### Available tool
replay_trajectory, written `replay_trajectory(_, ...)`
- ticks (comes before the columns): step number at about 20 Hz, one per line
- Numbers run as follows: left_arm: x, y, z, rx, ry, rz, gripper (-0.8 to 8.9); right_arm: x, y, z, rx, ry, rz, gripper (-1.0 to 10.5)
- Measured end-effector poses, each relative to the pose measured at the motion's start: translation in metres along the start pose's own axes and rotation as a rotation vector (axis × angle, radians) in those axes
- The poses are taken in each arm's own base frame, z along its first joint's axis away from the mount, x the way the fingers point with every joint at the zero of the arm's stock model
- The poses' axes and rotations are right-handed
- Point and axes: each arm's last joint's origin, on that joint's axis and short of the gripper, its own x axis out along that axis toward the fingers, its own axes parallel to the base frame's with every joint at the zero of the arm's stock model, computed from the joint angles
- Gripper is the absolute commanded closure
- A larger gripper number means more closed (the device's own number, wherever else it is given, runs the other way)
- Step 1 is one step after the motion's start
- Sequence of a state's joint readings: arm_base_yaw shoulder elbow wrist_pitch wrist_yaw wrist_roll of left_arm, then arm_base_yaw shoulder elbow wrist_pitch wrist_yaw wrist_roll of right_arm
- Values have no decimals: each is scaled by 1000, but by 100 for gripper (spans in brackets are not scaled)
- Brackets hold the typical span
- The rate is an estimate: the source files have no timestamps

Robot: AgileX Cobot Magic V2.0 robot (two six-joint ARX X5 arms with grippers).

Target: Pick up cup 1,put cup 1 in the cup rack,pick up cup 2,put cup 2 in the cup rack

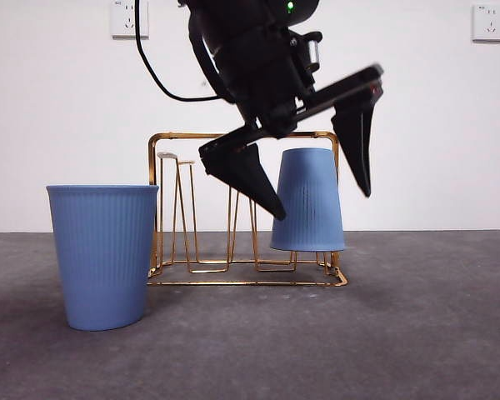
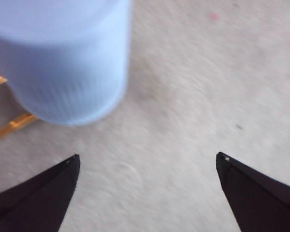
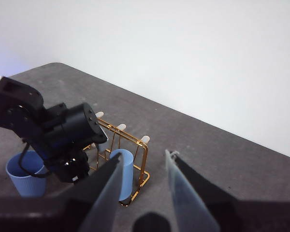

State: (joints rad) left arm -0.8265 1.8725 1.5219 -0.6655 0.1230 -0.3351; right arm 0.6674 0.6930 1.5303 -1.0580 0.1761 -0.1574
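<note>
The gold wire cup rack (image 1: 233, 135) stands mid-table. One blue ribbed cup (image 1: 308, 200) sits upside down on a prong at the rack's right end. It also shows large and blurred in the left wrist view (image 2: 58, 58), with a bit of gold wire (image 2: 12, 125) beside it. A second blue cup (image 1: 104, 254) stands upright on the table left of the rack. My left gripper (image 1: 322, 205) hangs open and empty just in front of and above the upturned cup, not touching it. My right gripper (image 3: 144, 154) is held high and off to the front right of the rack, jaws apart and empty.
The right wrist view shows the rack (image 3: 144, 159), the upturned cup (image 3: 123, 171), the upright cup (image 3: 24, 176) and the left arm (image 3: 63, 135) above them. The grey table (image 1: 433, 317) runs back to a white wall.
</note>
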Motion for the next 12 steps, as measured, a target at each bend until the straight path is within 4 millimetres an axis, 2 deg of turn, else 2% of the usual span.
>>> replay_trajectory(3,-29,-14,0,21,-39,-100,342,5,1,0,-5,29,5,788)
replay_trajectory(6,-75,-26,-1,53,-129,-179,343,16,3,1,-7,62,23,788)
replay_trajectory(9,-136,-30,-8,78,-263,-224,343,33,8,4,13,96,109,788)
replay_trajectory(12,-203,-28,-28,105,-428,-181,343,60,15,8,40,153,212,787)
